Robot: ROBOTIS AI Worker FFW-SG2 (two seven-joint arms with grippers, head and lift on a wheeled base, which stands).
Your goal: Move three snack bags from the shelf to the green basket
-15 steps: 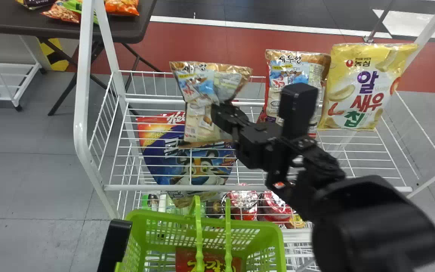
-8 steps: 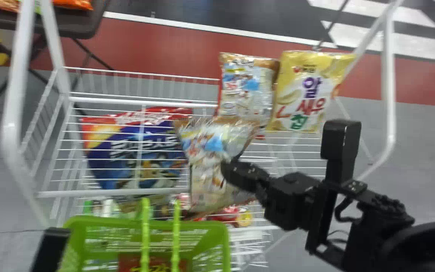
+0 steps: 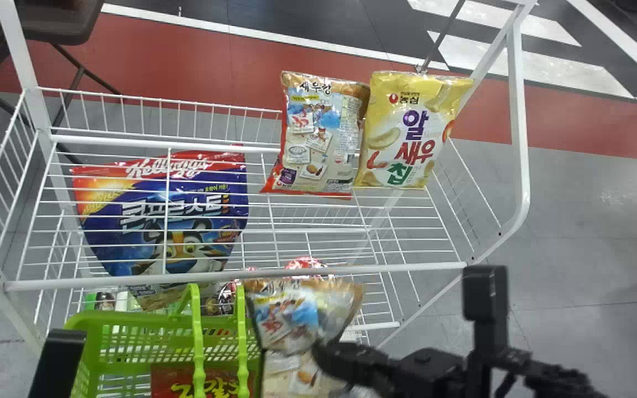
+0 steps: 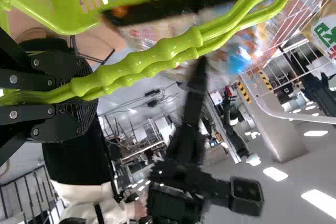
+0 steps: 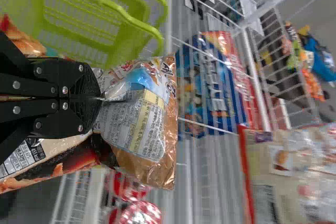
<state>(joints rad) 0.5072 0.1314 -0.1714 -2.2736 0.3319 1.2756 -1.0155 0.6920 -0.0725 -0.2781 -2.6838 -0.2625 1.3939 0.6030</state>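
Two upright handles (image 3: 198,342) obstruct the mouth of the green basket (image 3: 130,317). Over the wire shelf (image 3: 407,239), free room lies between the front rail (image 3: 379,269) and the yellow snack bag (image 3: 412,132).

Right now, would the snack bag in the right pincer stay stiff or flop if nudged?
The snack bag would probably flop: its thin film creases where the right pincer grips. Being shiny, it might slip too.

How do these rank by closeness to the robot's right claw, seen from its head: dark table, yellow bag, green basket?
1. Green basket, just left of the right gripper.
2. Yellow bag, back right.
3. Dark table, far left.
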